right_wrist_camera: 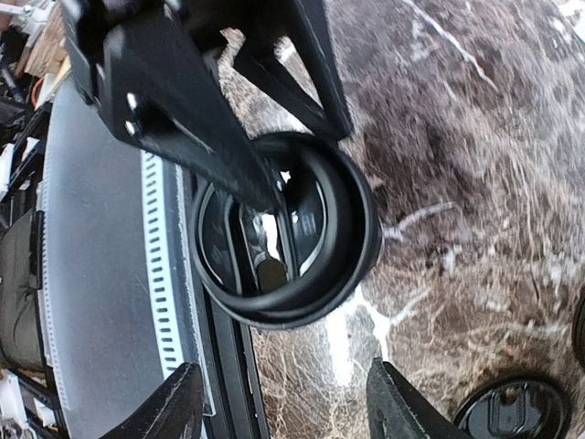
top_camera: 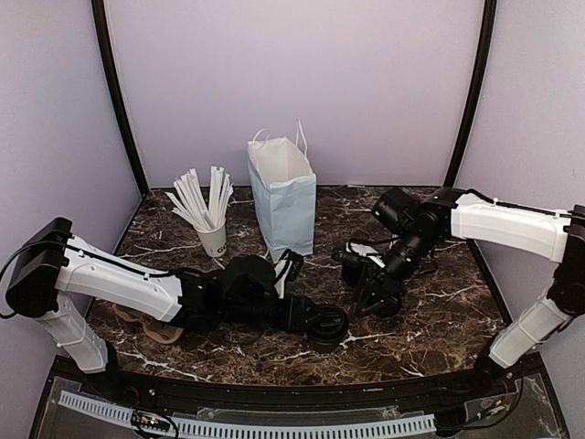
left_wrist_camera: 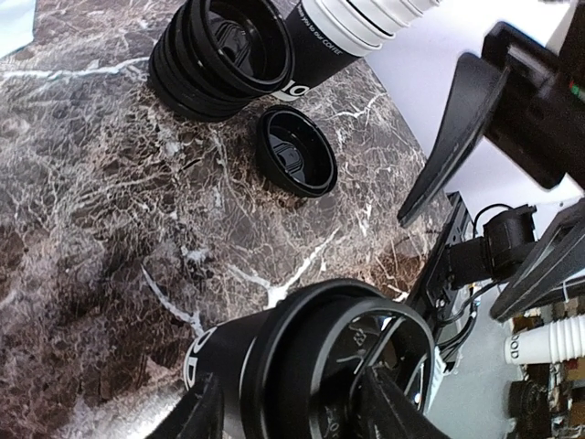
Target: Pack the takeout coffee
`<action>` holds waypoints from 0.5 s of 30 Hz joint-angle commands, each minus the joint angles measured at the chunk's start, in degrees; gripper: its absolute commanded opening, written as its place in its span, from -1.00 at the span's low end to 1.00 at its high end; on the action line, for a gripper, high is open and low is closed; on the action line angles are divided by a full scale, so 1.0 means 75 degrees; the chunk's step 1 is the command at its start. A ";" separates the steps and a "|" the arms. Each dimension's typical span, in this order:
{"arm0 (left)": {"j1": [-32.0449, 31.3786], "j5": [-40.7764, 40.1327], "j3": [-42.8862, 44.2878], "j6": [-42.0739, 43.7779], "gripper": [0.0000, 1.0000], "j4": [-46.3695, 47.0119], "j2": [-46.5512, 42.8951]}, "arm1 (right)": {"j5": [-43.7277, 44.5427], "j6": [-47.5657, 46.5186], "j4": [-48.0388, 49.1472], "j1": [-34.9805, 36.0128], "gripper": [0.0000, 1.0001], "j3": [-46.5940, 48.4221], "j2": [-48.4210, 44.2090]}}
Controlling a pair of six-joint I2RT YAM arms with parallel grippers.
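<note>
Left wrist view, risks first. My left hand straddles the coffee at the lid end, one finger by the cup wall and the other across the lid rim. Squeeze there and I'd guess the lid pops or the paper wall buckles. Too slack and it slips on lift. Cannot tell whether I'm clamped or just bracketing it.

Right wrist view puts the coffee just beside the near edge of the worktop, so a slip could send it off the front. My right hand is part open and empty, pointing at the lid from close by. Its fingers are near my left ones, so a crossing move could clip them.

Bag stands upright at the back, mouth up, well apart from the coffee. Its walls look thin, so a low approach could snag the rim and tip it. Loose lid lies between the coffee and the lid stack.

Position: coffee front centre, between my left fingers, ahead of my right fingertips and not touching them.
</note>
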 commanded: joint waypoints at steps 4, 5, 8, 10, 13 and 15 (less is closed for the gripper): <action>-0.0221 -0.0616 -0.0342 -0.1045 -0.04 -0.0108 -0.0098 | -0.0188 0.0642 0.0936 0.0064 0.18 -0.0815 -0.0074; -0.0315 -0.0720 -0.0343 -0.1137 -0.06 -0.0097 -0.0077 | -0.0378 0.0669 0.0947 0.0063 0.15 -0.0853 0.0034; -0.0466 -0.1070 -0.0258 -0.1425 -0.09 -0.0070 0.0093 | -0.0737 0.0724 0.0918 0.0069 0.03 -0.0816 0.0332; -0.0530 -0.1217 -0.0152 -0.1543 -0.10 -0.0286 0.0157 | -0.0958 0.0736 0.0897 0.0063 0.00 -0.0768 0.0483; -0.0568 -0.1379 -0.0124 -0.1635 -0.13 -0.0434 0.0158 | -0.1121 0.0782 0.0907 0.0069 -0.02 -0.0728 0.0614; -0.0576 -0.1422 -0.0111 -0.1674 -0.15 -0.0502 0.0153 | -0.1200 0.0800 0.0907 0.0066 -0.02 -0.0734 0.0669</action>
